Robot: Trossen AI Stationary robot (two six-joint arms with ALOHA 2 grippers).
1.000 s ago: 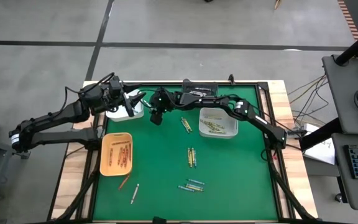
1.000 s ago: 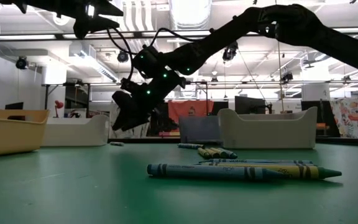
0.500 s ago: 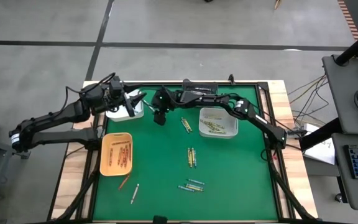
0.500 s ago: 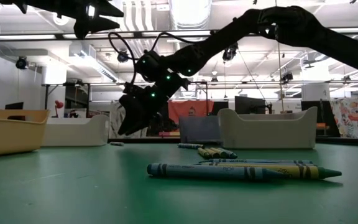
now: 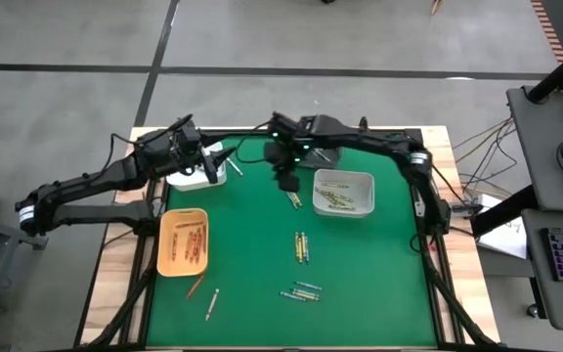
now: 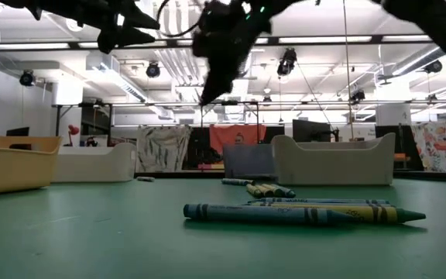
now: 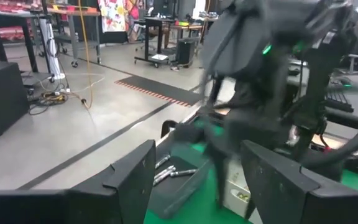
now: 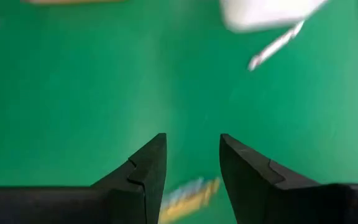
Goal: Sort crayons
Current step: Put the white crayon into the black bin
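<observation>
Crayons lie scattered on the green table: a pair [image 5: 291,198], a pair [image 5: 302,246], a cluster [image 5: 301,291] that also lies close in the low view [image 6: 300,213], and two strays [image 5: 203,295]. A pale crayon [image 5: 234,166] lies beside the far-left white tray [image 5: 203,178]. My right gripper [image 5: 283,182] hangs open high above the table, slanting down, nothing between its fingers [image 8: 191,162]. My left gripper [image 5: 218,159] stands open and level over the far-left white tray, holding nothing [image 7: 194,180].
An orange tray [image 5: 167,256] with reddish crayons sits at the left. A white tray [image 5: 365,205] with yellowish crayons stands at the far right. The low view shows both tray walls [image 6: 335,163] and the room behind. Open green surface lies near the front edge.
My right gripper has risen well above the table and swung from beside the far-left white tray toward the right, over the crayon pair near the right white tray, tipping and rolling as it went. The crayons have stayed where they were.
</observation>
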